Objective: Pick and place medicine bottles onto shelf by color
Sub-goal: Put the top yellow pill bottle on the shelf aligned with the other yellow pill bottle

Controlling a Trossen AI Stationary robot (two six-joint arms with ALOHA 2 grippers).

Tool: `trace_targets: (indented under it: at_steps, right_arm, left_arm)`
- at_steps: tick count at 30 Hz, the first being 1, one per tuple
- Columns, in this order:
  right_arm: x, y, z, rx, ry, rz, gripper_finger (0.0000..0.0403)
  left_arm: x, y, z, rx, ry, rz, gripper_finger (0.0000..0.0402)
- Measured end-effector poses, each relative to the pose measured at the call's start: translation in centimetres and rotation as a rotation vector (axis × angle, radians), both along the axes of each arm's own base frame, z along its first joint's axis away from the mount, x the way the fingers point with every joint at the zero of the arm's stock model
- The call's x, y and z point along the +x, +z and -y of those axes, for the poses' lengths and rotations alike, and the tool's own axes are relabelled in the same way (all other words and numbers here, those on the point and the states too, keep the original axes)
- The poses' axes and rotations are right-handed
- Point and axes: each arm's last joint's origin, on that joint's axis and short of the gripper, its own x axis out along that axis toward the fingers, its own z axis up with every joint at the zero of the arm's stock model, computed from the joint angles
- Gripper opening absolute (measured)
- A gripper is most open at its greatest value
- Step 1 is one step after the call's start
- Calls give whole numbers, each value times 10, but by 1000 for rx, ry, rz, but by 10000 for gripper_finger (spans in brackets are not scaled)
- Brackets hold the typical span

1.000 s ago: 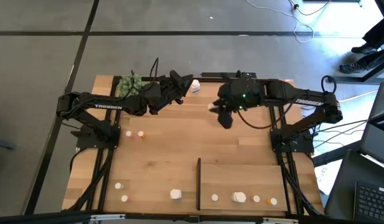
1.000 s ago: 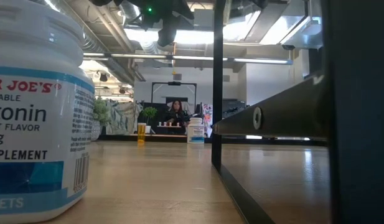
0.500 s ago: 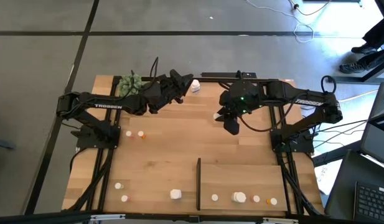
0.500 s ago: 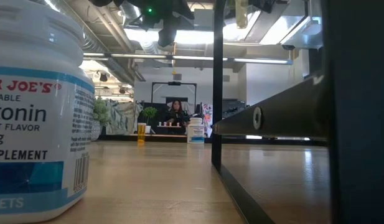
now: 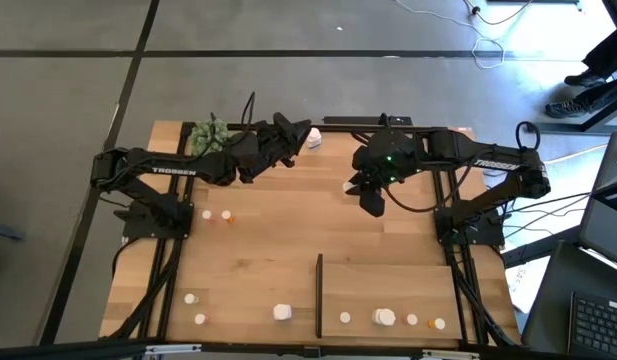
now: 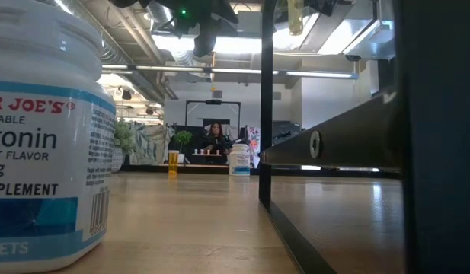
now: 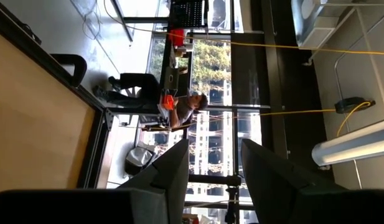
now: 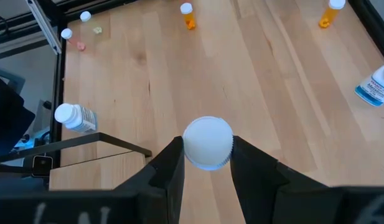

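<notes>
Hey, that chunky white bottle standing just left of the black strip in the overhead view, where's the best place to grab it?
Come straight down from above and close the fingers on the round upper body of the chunky white bottle. It stands upright and apart from the black strip, so there looks to be room for a finger on either side.
</notes>
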Motion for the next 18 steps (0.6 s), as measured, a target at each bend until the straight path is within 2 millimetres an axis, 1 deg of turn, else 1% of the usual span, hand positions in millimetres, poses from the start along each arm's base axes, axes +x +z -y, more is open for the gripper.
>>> trace_targets:
  at_steps: [8,14,15,16,18]
  right_arm:
    - [0,0,2,-43,-31,1,118]
    - [0,0,2,-39,-27,-1,118]
    - [0,0,2,-28,-15,-2,118]
    - [0,0,1,-16,-2,-2,118]
    - [0,0,0,1,22,-4,118]
  left_arm:
    - [0,0,0,0,0,0,139]
    - [0,0,0,-1,0,1,139]
    - [0,0,0,26,2,-26,139]
    - [0,0,0,96,-2,-92,139]
    - [1,3,0,327,-10,-271,139]
